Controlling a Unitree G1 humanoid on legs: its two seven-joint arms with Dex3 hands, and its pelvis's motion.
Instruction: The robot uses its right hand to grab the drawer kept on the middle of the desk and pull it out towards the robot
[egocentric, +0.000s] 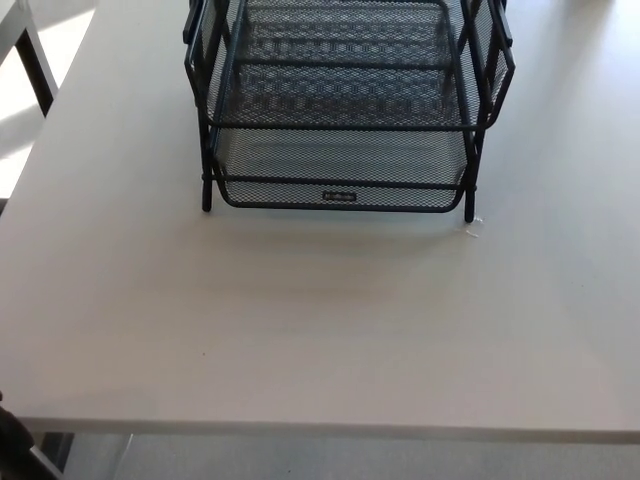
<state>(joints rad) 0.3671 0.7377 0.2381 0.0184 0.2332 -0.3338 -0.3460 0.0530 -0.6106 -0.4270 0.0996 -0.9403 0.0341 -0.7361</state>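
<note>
I am seeing neither hand, so I cannot tell how their fingers are set. The pale desk (300, 330) is lying bare nearest me. Farther back, mid-desk, the black mesh drawer (340, 185) is sitting lowest in its rack (205, 130), whose top is running out of frame.
</note>
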